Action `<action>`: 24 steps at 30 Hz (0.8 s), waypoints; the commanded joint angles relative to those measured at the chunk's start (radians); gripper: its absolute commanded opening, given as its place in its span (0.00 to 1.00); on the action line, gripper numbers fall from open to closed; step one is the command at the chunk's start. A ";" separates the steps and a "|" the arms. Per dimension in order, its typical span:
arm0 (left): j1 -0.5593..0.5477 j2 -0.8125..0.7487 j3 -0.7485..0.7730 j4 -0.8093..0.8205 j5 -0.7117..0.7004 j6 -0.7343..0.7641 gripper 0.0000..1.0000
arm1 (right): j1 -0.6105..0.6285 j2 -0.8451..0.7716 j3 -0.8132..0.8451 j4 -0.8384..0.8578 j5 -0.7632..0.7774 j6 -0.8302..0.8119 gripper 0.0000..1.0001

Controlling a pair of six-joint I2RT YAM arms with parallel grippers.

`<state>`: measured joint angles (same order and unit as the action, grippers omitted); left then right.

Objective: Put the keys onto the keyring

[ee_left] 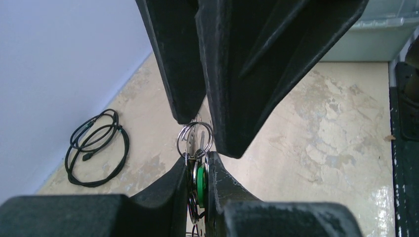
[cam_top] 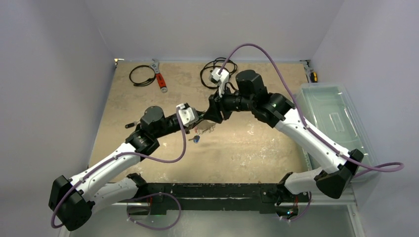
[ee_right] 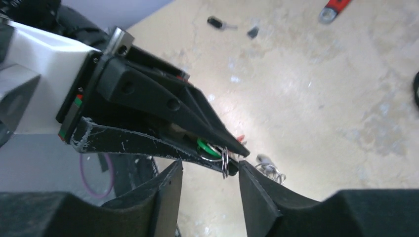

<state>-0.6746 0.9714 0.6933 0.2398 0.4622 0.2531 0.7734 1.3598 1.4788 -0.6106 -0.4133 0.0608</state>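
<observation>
My left gripper (ee_left: 197,160) is shut on a key with a green tag (ee_left: 201,180), held edge-on with thin dark rings beside it. A silver keyring (ee_left: 184,132) sticks out past its fingertips, a key blade showing through the loop. My right gripper (ee_right: 211,165) is open, its fingers (ee_left: 257,74) on either side of that keyring (ee_right: 225,162) without touching it. Both grippers meet above the mid table (cam_top: 205,116). More keys hang below from the left gripper: a silver cluster (ee_right: 269,168), a red tag (ee_right: 240,138) and a blue-tagged one (cam_top: 196,139).
A dark-tagged key (cam_top: 131,125) lies left of the left arm. Two black coiled cables (cam_top: 142,75) (cam_top: 213,69) and a red-handled wrench (cam_top: 159,76) sit at the back. A clear plastic bin (cam_top: 336,118) stands along the right edge.
</observation>
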 commanded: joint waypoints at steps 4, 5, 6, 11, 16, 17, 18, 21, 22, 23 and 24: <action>0.003 -0.013 0.004 0.218 -0.005 -0.185 0.00 | 0.003 -0.198 -0.157 0.347 0.118 0.020 0.55; 0.002 -0.013 -0.001 0.243 -0.002 -0.211 0.00 | 0.003 -0.232 -0.198 0.404 0.134 0.025 0.56; 0.003 -0.014 -0.007 0.268 0.000 -0.237 0.00 | 0.003 -0.263 -0.246 0.465 0.149 0.026 0.56; 0.028 -0.007 -0.027 0.383 0.023 -0.367 0.00 | 0.002 -0.436 -0.524 0.818 0.172 0.022 0.56; 0.047 0.005 -0.041 0.453 0.067 -0.418 0.00 | 0.004 -0.478 -0.649 1.014 0.113 0.037 0.51; 0.049 0.004 -0.046 0.463 0.069 -0.421 0.00 | 0.003 -0.476 -0.654 1.030 0.105 0.037 0.49; 0.048 0.004 -0.049 0.464 0.071 -0.422 0.00 | 0.004 -0.468 -0.660 1.051 0.074 0.033 0.46; 0.048 0.007 -0.046 0.456 0.079 -0.416 0.00 | 0.007 -0.423 -0.633 1.052 -0.017 0.011 0.42; 0.048 0.007 -0.045 0.454 0.082 -0.414 0.00 | 0.008 -0.412 -0.626 1.051 -0.026 0.007 0.41; 0.048 0.008 -0.046 0.454 0.083 -0.413 0.00 | 0.008 -0.406 -0.623 1.059 -0.028 0.007 0.40; 0.048 0.007 -0.046 0.453 0.084 -0.411 0.00 | 0.008 -0.403 -0.628 1.078 -0.027 0.007 0.40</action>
<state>-0.6304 0.9840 0.6430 0.6029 0.5217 -0.1387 0.7742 0.9367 0.8204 0.3538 -0.3714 0.0814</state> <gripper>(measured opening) 0.107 0.408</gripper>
